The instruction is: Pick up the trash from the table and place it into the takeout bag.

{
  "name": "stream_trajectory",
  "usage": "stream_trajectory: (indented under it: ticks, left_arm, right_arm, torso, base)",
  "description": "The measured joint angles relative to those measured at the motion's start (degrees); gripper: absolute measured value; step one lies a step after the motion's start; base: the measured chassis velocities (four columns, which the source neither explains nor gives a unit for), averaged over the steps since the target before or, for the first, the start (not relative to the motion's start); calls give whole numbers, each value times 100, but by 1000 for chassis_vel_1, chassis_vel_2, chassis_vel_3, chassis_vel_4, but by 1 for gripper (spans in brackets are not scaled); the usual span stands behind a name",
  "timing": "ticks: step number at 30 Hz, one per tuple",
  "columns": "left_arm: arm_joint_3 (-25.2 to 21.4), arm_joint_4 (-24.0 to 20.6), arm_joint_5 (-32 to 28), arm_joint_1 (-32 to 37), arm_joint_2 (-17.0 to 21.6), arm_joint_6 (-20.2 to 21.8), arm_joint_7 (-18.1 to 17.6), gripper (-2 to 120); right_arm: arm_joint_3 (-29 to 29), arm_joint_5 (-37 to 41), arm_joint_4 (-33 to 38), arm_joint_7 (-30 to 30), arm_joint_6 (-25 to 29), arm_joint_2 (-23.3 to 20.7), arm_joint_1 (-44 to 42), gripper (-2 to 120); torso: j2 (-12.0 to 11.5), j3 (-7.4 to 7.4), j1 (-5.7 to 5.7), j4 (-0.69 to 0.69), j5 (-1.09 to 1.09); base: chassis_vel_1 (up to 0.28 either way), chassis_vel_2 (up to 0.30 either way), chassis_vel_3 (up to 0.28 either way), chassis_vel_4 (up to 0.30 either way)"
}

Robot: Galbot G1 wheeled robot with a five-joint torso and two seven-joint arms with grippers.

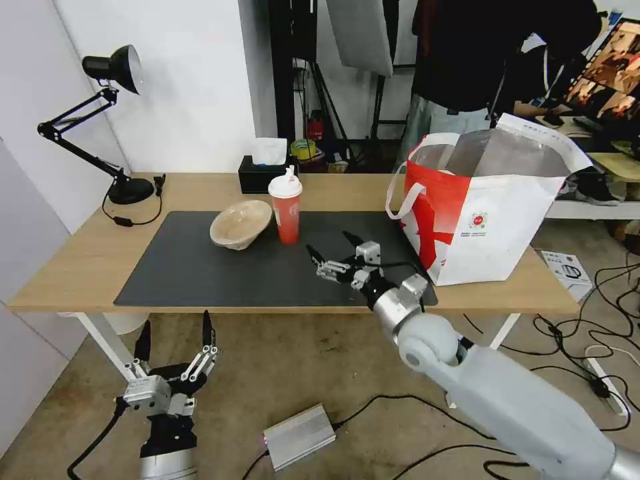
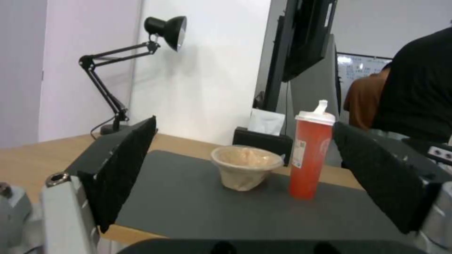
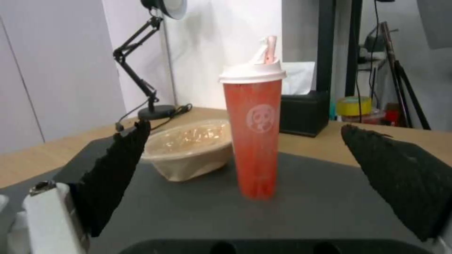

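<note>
Red drink cup with white lid and straw (image 1: 286,208) upright on dark grey mat (image 1: 200,267) of light-wood table (image 1: 80,260), just beside beige paper-pulp bowl (image 1: 240,224). Right gripper (image 1: 331,253) above mat, near cup, fingers spread (nothing held). White-and-red takeout bag (image 1: 487,207) at table's right end. Left gripper (image 1: 175,337) low before table edge, spread wide.

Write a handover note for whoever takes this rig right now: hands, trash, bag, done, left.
Right hand: open, empty, over the grey mat, facing the red cup.
Left hand: open, empty, low, in front of the table.
Red cup and beige bowl stand side by side on the mat.
Takeout bag: upright at the table's right end, mouth open.
Done: neither bagged.
Left: bag both.
</note>
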Motion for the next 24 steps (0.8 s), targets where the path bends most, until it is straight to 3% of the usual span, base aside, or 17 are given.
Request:
stream_trajectory:
  ticks: [24]
  left_arm:
    - [-27, 78, 1, -48, 1, 15, -11, 100]
  right_arm:
    - [-353, 1, -1245, -222, -126, 853, 777, 100]
  torso:
    - [0, 0, -1, 1, -1]
  base:
    - [0, 0, 0, 0]
